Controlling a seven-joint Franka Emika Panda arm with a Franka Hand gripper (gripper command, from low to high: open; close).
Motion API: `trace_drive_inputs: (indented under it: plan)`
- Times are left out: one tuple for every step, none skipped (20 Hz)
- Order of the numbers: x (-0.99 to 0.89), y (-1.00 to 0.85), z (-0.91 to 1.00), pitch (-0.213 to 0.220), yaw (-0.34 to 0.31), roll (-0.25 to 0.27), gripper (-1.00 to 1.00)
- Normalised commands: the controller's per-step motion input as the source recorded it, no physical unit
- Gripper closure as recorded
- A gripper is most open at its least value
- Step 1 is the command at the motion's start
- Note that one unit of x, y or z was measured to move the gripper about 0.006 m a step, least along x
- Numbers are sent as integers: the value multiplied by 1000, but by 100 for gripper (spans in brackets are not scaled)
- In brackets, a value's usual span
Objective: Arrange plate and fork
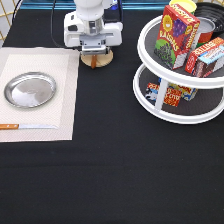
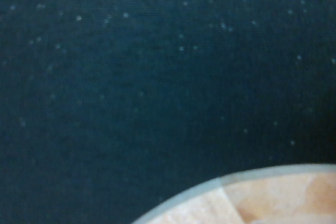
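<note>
gripper (image 1: 93,54): low over wooden coaster disc (image 1: 96,60) at exterior view's top; it's open
wrist cam: we see coaster rim (image 2: 247,200) on black cloth
plate (image 1: 30,90): on beige placemat (image 1: 67,95), exterior view's left
knife (image 1: 27,126): below plate, on mat
rack (image 1: 175,114): 2-tier, boxes, right
fork: we can't find it

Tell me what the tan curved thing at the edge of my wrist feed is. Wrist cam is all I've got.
Observer: A round wooden disc on the black table, at the exterior view's top. The gripper hangs right over it.
Operator: Where's the plate?
Observer: The plate lies on a pale placemat at the exterior view's left, apart from the gripper.
Operator: Any cutlery?
Observer: One wooden-handled utensil lies along the placemat's bottom edge, below the plate. It's a knife.
</note>
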Motion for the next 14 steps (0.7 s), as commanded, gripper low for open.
trace_drive_inputs:
  plan:
    - [0,51,-97,-17,0,-13,-100]
    - [0,37,-100,-23,0,-15,100]
    - [0,31,-77,-27,0,-25,100]
    - [0,0,-103,-34,0,-28,100]
    - [-3,0,-117,-39,0,-45,100]
    - [-3,0,-154,-43,0,-67,100]
    - [0,40,-137,-42,0,-104,100]
    - [0,49,-143,-45,0,-117,100]
    - [0,43,-120,-47,0,-119,100]
    - [0,43,-86,-48,0,-120,100]
    - [0,37,-57,-46,0,-119,100]
    - [0,63,-60,-45,0,-131,100]
    - [0,63,-26,-45,0,-130,100]
    - [0,83,-6,-44,0,-134,100]
